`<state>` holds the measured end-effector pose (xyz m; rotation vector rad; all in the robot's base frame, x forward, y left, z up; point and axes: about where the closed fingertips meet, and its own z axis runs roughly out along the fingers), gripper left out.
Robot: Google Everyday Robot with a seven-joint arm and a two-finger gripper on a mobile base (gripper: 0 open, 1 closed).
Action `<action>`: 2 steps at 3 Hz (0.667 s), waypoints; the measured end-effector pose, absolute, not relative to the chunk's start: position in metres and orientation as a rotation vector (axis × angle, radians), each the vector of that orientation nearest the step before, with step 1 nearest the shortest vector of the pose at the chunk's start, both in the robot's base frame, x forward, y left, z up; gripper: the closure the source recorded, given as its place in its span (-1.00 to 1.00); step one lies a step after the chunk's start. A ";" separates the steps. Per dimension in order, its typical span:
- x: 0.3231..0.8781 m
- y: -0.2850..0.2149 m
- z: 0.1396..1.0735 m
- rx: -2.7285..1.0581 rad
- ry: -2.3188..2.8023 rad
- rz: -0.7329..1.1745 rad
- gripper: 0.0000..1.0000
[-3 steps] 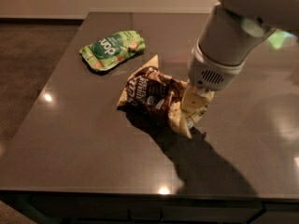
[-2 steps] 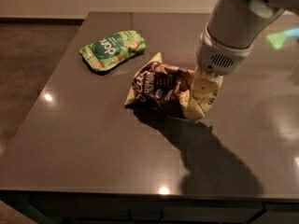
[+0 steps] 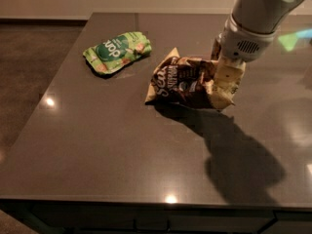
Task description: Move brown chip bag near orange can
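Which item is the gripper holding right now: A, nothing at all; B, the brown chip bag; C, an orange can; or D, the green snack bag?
B: the gripper is clamped on one end of the brown chip bag, while the green snack bag lies apart from both on the dark table, and no can is in its grip.

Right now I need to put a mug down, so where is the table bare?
Bare: the whole near strip of the table, below the green snack bag and brown chip bag. Crowded: the middle right, where the claw grips that bag's end.
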<state>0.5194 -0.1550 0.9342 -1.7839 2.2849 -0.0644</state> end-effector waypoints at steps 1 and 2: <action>0.534 -0.178 0.934 -1.766 2.302 -0.078 1.00; 0.542 -0.211 0.934 -1.725 2.345 -0.106 1.00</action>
